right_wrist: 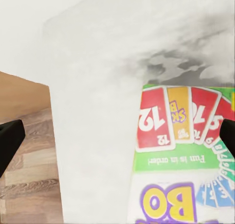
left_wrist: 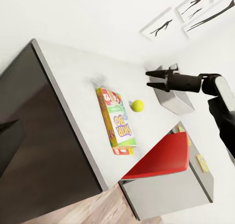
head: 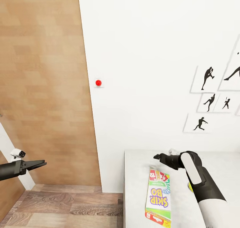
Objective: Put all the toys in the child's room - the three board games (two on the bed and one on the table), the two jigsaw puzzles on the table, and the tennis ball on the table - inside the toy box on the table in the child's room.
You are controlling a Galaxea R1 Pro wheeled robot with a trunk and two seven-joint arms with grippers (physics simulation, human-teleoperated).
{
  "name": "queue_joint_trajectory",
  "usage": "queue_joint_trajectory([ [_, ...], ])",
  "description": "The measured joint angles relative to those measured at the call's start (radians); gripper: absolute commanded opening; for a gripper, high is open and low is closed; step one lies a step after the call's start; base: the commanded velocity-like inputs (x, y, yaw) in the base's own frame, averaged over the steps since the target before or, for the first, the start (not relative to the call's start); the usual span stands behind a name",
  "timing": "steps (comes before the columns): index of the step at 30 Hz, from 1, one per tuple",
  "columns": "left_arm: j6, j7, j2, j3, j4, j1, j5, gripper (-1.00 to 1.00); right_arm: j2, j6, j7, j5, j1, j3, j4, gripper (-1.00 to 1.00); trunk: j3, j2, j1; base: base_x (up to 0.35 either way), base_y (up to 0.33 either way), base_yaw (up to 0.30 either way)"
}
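At the far left of the head view, the left end effector (head: 39, 163) hangs over the wooden floor, well away from the bench (head: 136, 188); its fingers stand apart and hold nothing, so it looks open. It plays no part in the coming move, and little can go wrong there unless the base swings it into the brown door beside it.

Further right, the SKIP-BO board game (head: 159, 197) lies flat on the light grey bench top, near its left edge. A push from above or from the right could slide the flat box toward that edge and off onto the floor.

The right end effector (head: 156, 157) hovers above the far end of the game with its fingers spread wide and empty; in its wrist view the dark fingers frame the box. A flat lid gives poor purchase, so a grip on one short end may let the box tilt or slip.

The tennis ball (left_wrist: 137, 105) rests just beside the game, and a nudged box could send it rolling. The toy box (left_wrist: 175, 99) stands beyond.
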Motion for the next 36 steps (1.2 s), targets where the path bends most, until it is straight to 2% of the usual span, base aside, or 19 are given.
queue_joint_trajectory([
  [6,0.000,0.000,0.000,0.000,0.000,0.000,0.000,1.00,0.002,0.000,-0.100,0.000,-0.022,0.008,0.042,1.00,0.000,0.000,0.000,0.000,0.000,0.000],
  [12,0.000,0.000,0.000,0.000,0.000,0.000,0.000,1.00,0.002,0.000,-0.152,-0.004,-0.033,0.010,0.055,1.00,0.000,0.000,0.000,0.000,0.000,0.000],
  [29,-0.001,0.000,-0.001,0.000,0.000,0.000,0.000,1.00,0.002,0.000,-0.168,-0.002,-0.037,0.021,0.068,1.00,-0.002,0.000,0.000,0.000,0.000,0.000],
  [36,-0.001,0.000,-0.001,0.000,0.000,0.000,0.000,1.00,0.002,0.000,-0.163,0.000,-0.037,0.019,0.144,1.00,-0.012,0.000,0.000,0.000,0.000,0.000],
])
